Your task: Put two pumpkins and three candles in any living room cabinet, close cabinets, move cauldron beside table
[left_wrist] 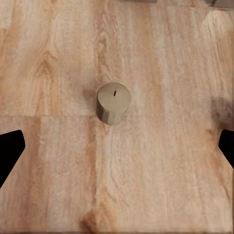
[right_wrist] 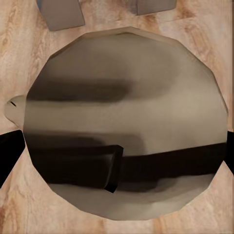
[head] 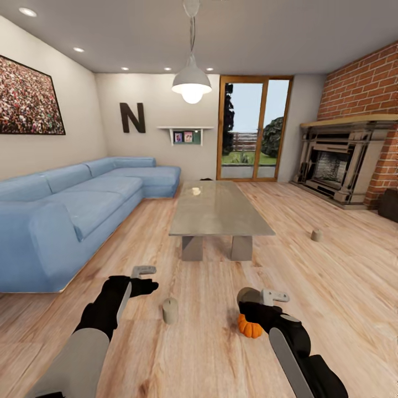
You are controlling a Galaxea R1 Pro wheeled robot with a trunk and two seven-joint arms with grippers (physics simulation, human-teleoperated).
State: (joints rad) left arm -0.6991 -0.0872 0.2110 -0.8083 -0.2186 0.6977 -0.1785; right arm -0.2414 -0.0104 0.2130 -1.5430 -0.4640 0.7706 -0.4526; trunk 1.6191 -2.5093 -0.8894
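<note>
Step in hand: collecting candles.
Left pincer [head: 142, 275] — wide, poised over a candle [left_wrist: 113, 102] standing on the floor, lower centre of the head view.
Right pincer [head: 268, 298] — grey round thing [right_wrist: 126, 117] against it; grip cannot be told.
Pumpkin [head: 250, 327] on the floor beneath.
Next: lower, centre, close.

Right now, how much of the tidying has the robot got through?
Little looks done. The near candle stands on the floor near the open left gripper, the far candle stands right of the table, and a pumpkin lies by the right gripper. A rounded grey object sits between its fingers; whether gripped, I cannot tell. All storing remains.
</note>
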